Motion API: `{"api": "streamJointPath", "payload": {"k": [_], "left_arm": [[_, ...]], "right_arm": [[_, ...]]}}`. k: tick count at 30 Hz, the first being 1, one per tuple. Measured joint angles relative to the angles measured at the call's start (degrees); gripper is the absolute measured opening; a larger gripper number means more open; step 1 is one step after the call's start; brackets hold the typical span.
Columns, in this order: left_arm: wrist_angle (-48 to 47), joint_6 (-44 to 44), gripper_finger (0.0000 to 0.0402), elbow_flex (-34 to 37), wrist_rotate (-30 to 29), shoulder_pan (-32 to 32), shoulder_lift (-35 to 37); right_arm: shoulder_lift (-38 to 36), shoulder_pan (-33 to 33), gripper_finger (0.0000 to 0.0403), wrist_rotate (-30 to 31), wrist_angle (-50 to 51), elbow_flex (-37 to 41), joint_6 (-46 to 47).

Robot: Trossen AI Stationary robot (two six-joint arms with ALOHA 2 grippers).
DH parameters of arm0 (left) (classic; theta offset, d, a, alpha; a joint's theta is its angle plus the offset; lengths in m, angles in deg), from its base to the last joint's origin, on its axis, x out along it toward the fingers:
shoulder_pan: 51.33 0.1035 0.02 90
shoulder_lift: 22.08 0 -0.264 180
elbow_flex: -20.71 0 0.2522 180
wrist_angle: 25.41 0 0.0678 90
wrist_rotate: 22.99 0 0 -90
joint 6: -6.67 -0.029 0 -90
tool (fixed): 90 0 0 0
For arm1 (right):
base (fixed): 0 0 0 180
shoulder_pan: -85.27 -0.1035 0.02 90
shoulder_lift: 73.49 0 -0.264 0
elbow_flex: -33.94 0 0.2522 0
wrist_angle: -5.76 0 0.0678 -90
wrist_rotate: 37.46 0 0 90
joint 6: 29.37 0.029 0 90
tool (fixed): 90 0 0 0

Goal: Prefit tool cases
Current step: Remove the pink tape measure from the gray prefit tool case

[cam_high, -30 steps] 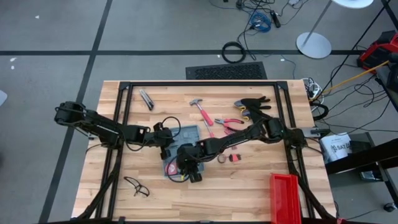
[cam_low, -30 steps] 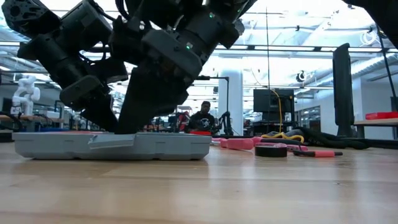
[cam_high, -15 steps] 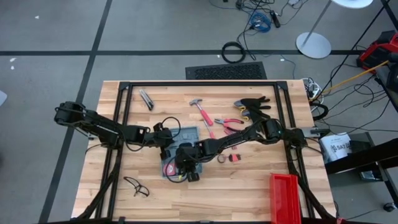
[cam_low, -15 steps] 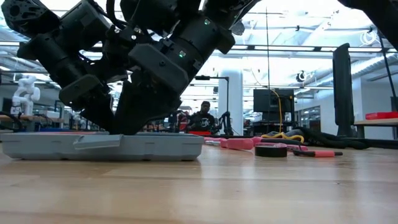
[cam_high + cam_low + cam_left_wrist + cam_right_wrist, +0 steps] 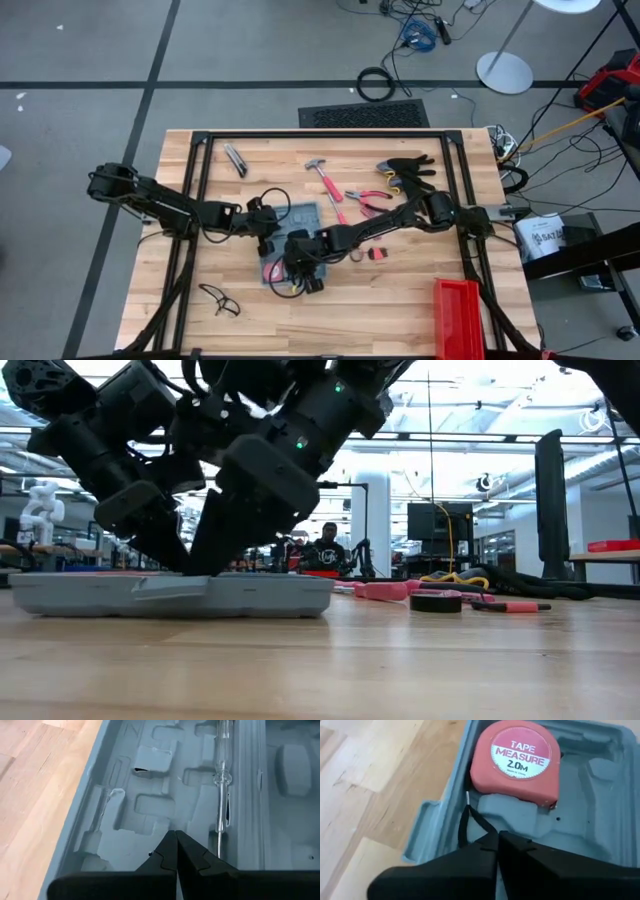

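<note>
**Right hand pinched closed over the tape-measure pocket**

Since a second ago my right hand has gone from fingers apart to fingers together, and the tool case has slid a little sideways across the low view. That hand now sits low over the corner of the case's grey tray, right by the red tape measure, which lies in its moulded pocket; a thin dark strap runs from it toward my fingertips, but I cannot tell whether it is caught between them. My left hand is also pressed shut, tips down on the tray next to a clear-handled screwdriver lying in its groove.

The case lies open and flat on the wooden surface, mid-surface between both arms. I judge it light and stiff but thin-walled, with smooth plastic, so it skates when nudged. I'd pin it with one hand on the tray floor and take hold at the rim or the side tab, not the flimsy pocket walls.
</note>
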Motion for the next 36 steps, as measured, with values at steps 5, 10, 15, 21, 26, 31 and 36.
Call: {"api": "streamJointPath", "payload": {"k": [5, 10, 15, 21, 26, 31, 36], "left_arm": [[-0.02, -0.01, 0.0, 0.0, -0.02, -0.1, 0.0], [-0.05, -0.04, 0.0, 0.0, -0.14, -0.91, 0.0], [-0.04, -0.04, 0.0, 0.0, -0.11, -1.62, 0.0], [-0.02, 0.0, 0.0, 0.0, -0.09, -1.77, 0.0], [-0.02, 0.0, 0.0, 0.0, -0.04, -1.77, 0.0], [0.02, -0.02, 0.0, 0.0, -0.2, -1.77, 0.0], [0.03, -0.01, 0.0, 0.0, -0.31, -1.77, 0.0]], "right_arm": [[-3.08, -0.8, 0.0, 2.95, -0.01, -0.16, -0.18], [-3.62, -1.5, 0.0, 5.85, 0.76, -0.15, -0.36], [-3.98, -1.47, 0.0, 5.52, 2.81, -0.17, 0.72], [-3.89, -1.08, 0.0016, 1.68, 3.15, -0.19, 2.78], [-2.83, -1.08, 0.0064, 1.06, 3.54, -0.36, 3.93], [-1.06, -1.08, 0.0108, -1.07, 2.82, -0.39, 5.83], [0.03, -1.14, 0.0127, -2.0, 2.44, -0.39, 6.89]]}}
